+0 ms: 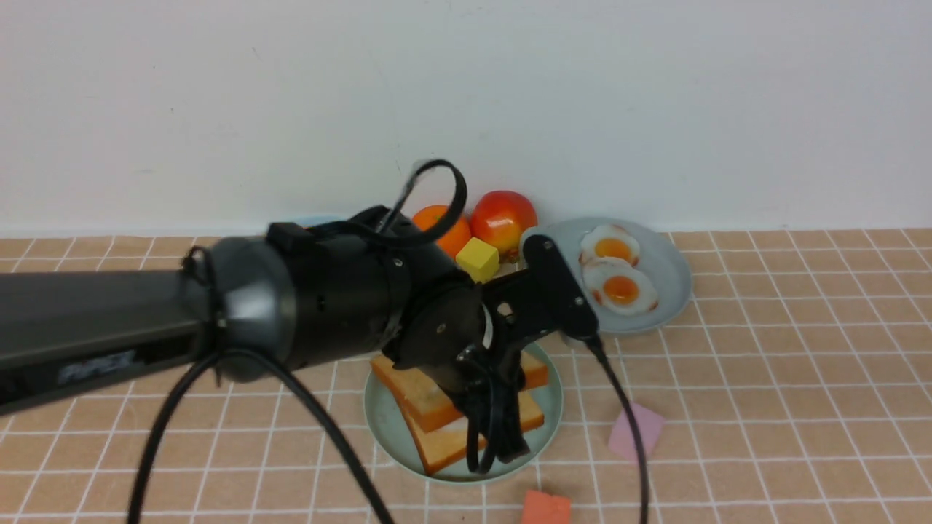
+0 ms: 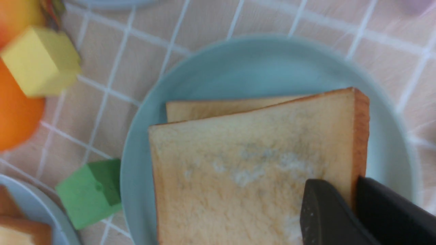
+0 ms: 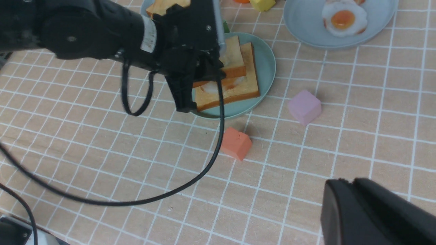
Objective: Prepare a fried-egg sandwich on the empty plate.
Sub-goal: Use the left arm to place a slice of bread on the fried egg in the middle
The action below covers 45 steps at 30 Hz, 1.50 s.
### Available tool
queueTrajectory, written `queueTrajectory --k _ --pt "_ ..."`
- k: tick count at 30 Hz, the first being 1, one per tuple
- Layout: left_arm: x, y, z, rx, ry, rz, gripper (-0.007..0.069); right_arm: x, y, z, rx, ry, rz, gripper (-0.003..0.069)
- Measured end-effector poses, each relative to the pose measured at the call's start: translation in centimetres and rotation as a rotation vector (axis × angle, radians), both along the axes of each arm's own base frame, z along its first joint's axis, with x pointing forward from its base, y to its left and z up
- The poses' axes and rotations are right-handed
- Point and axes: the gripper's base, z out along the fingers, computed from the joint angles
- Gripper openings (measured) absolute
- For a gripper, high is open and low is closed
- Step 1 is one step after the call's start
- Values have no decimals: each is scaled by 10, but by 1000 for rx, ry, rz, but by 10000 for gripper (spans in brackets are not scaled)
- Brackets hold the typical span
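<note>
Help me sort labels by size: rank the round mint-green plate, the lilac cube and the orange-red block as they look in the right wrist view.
1. Round mint-green plate, clearly largest.
2-3. Lilac cube and orange-red block: about alike; the block seems nearer the camera, so unranked.

Left arm [image 1: 291,306] blocks most of far plate [image 1: 317,218], part of orange [image 1: 457,239] and top toast slice [image 1: 411,382]. Egg [image 3: 209,87] between slices mostly hidden. Red block [image 1: 546,509] cut by bottom edge. Right gripper [image 3: 352,182] mostly off-frame, jaw gap unreadable.
</note>
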Motion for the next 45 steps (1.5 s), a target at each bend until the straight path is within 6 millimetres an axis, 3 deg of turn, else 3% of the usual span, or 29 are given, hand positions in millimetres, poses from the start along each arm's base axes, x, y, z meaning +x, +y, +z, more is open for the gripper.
queueTrajectory --k 2,5,18,32,40,45 --pt "-10 -4 13 -21 -20 -25 95 0 0 0 0 0 0 61" --pt "-14 -7 17 -30 -24 -35 94 0 0 0 0 0 0 61" --pt "8 -5 -31 69 17 -25 90 -1 1 0 12 10 11 67" --pt "9 -7 -36 70 18 -28 92 -3 2 -2 13 40 27 80" --pt "9 -7 -36 71 19 -28 256 -4 3 -3 13 55 35 85" --pt "8 -7 -36 50 46 -8 312 -5 4 -2 22 58 41 85"
